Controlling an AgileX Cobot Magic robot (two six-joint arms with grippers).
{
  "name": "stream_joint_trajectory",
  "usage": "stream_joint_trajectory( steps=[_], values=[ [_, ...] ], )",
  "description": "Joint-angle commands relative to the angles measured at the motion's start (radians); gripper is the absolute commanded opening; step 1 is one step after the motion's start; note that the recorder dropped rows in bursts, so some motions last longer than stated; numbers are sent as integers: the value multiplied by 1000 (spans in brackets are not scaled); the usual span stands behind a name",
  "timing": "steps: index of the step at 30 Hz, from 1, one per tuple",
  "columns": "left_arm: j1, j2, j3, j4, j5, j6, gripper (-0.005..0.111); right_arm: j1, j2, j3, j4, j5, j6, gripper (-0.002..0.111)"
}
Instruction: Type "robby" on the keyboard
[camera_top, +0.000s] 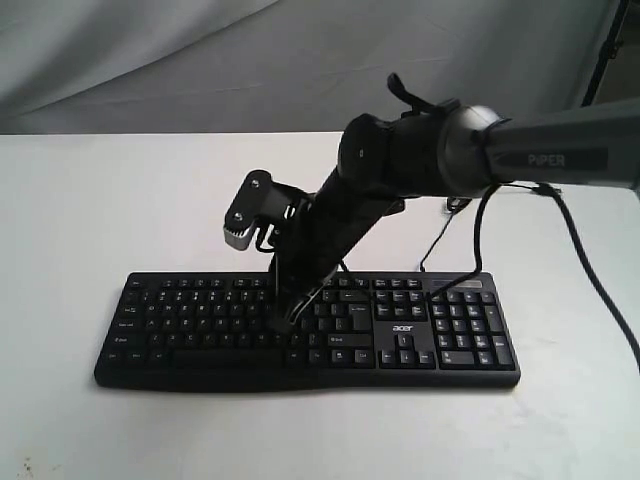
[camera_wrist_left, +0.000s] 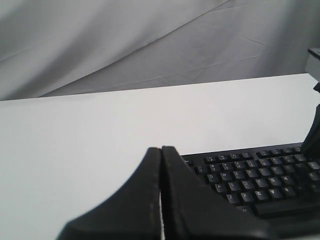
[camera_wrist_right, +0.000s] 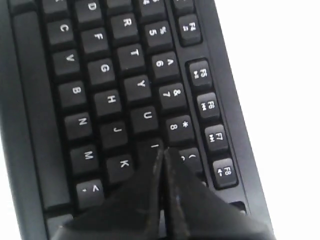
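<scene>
Over the keyboard (camera_top: 200, 320), the right arm (camera_top: 340, 215) slants steeply down, its hand (camera_wrist_right: 162, 152) clenched on nothing.

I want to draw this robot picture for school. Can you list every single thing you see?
keyboard: one, black with white letters, lying flat on the table
table: one, white, under the keyboard
cloth: one, grey, hanging behind the table
cables: at least two, black, behind the keyboard and hanging from the right arm
right arm: one, black and grey, reaching over the keyboard
right gripper: one, black, shut, tips down at the letter keys near I
left gripper: one, black, shut, seen only in its own wrist view, off to the side of the keyboard
</scene>
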Motion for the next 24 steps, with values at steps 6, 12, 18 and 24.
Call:
stream_joint_trajectory(
  steps=[6, 12, 18, 24],
  values=[
    [-6, -3, 4, 5, -5, -3, 0, 120, 9, -24, 74, -34, -29, 0],
    [-6, -3, 4, 5, -5, -3, 0, 146, 73, -98, 85, 12, -10, 0],
    [-6, -3, 4, 5, -5, -3, 0, 146, 64, -98, 34, 15, 33, 0],
    [-6, -3, 4, 5, -5, -3, 0, 144, 64, -98, -6, 4, 68, 0]
  ],
)
